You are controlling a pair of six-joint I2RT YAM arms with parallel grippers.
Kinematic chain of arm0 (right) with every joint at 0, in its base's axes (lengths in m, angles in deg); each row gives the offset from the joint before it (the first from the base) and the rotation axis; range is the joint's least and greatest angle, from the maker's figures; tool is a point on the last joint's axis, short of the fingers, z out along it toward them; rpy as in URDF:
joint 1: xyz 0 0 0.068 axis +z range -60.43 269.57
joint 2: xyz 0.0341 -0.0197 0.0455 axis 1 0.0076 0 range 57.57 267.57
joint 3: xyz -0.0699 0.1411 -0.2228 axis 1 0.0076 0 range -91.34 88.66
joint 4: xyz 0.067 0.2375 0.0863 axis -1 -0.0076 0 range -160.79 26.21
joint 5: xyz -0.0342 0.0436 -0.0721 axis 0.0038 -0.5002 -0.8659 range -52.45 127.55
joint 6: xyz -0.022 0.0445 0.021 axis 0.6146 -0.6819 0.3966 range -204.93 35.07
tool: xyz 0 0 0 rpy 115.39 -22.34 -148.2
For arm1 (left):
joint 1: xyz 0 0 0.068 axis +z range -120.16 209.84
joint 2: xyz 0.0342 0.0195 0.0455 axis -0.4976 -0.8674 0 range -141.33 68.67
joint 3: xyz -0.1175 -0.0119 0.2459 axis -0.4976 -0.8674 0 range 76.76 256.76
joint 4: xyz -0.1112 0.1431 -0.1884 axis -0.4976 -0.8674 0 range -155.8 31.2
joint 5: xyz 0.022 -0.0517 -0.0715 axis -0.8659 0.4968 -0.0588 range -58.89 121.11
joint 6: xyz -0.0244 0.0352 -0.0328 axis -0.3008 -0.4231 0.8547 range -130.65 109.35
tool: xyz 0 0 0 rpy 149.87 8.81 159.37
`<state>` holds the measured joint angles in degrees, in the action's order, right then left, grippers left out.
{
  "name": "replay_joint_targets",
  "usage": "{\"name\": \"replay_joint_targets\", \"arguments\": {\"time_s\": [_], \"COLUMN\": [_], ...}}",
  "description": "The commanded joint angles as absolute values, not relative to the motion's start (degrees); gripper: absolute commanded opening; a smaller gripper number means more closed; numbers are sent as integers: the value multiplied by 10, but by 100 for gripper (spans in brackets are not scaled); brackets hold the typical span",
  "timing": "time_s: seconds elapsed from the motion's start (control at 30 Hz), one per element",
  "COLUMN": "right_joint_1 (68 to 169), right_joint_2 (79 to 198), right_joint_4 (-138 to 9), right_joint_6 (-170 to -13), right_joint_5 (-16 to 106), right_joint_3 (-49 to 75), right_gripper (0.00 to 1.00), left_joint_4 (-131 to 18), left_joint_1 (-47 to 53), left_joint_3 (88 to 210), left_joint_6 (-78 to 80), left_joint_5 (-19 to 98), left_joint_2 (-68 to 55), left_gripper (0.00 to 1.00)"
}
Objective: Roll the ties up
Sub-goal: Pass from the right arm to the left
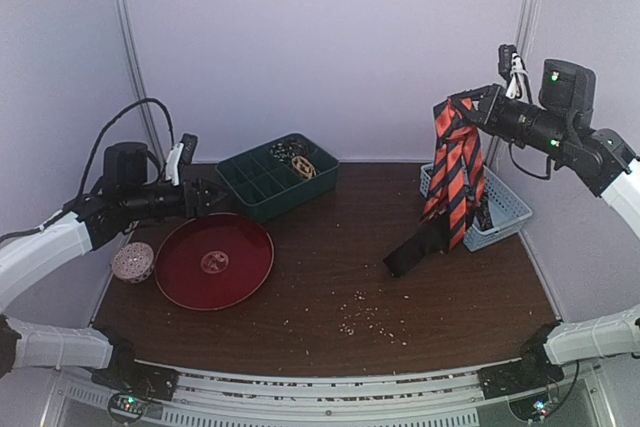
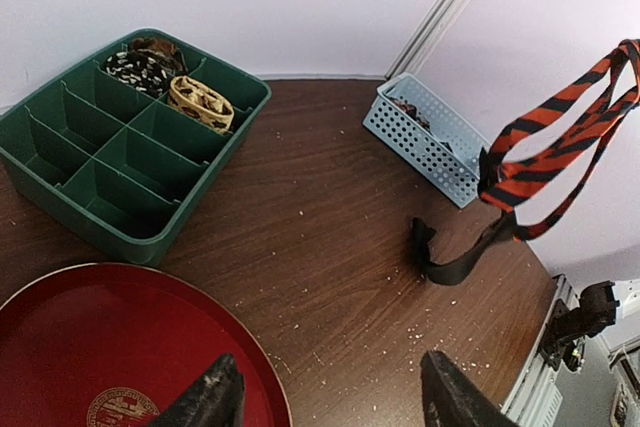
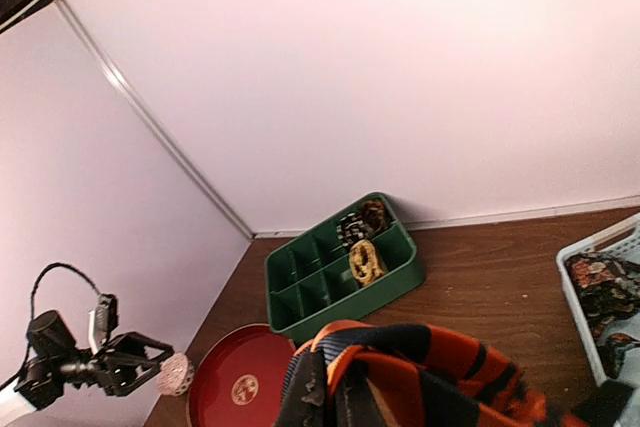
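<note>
Two pairs of jaws are in view, and only one has anything in it. The right jaws are clenched on the striped tie (image 1: pixel 455 172), pinching a bunched fold high above the right side of the surface (image 1: pixel 330 237). The left jaws are parted with nothing between their fingertips (image 2: pixel 215 397), hovering over the red tray (image 1: pixel 190 272) at the left. From the right grip the tie hangs in doubled loops, and its dark tail (image 1: pixel 412 252) trails onto the surface just left of the blue basket (image 1: pixel 497 237), which holds more patterned ties (image 3: pixel 600 287). Coiled ties (image 1: pixel 297 159) sit in the far right compartments of the green box (image 1: pixel 262 202).

We judge the grip the weak point: several layers are gathered at once, so one could slide free and the band drop in a heap. The loops hang close to the basket's rim, and a sideways swing could snag it or drag the basket. The tail could also sweep through the crumbs (image 1: pixel 355 322).

For room, we see the middle of the surface, between tray and basket, open apart from those crumbs, and it looks the best place to lay the tie flat. The right arm (image 1: pixel 590 152) works close to the right wall, and the left jaws must pass the tray to reach across.
</note>
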<state>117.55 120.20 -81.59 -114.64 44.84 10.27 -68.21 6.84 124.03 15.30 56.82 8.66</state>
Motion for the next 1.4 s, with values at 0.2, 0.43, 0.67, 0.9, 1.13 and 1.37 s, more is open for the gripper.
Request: {"name": "replay_joint_targets", "arguments": {"time_s": [0.2, 0.43, 0.67, 0.9, 1.13, 1.37], "right_joint_1": [1177, 1209, 1273, 1340, 1387, 1392], "right_joint_2": [1207, 1245, 1262, 1369, 1493, 1505], "right_joint_4": [-805, -693, -570, -452, -375, -364], "right_joint_6": [-1116, -1196, -1261, -1305, -1343, -1359], "right_joint_5": [284, 503, 581, 655, 694, 703], "right_joint_3": [123, 198, 229, 311, 274, 279], "right_gripper": [0, 0, 0, 1, 7, 29], "left_joint_4": [-650, -613, -435, -320, -174, -151], "left_joint_1": [63, 44, -77, -113, -136, -149], "left_joint_3": [1223, 1212, 1133, 1137, 1149, 1187], "left_joint_6": [149, 151, 60, 58, 161, 171], "left_joint_5": [582, 565, 535, 592, 619, 603], "left_joint_2": [94, 82, 102, 27, -110, -197], "left_gripper": [61, 59, 59, 69, 76, 76]}}
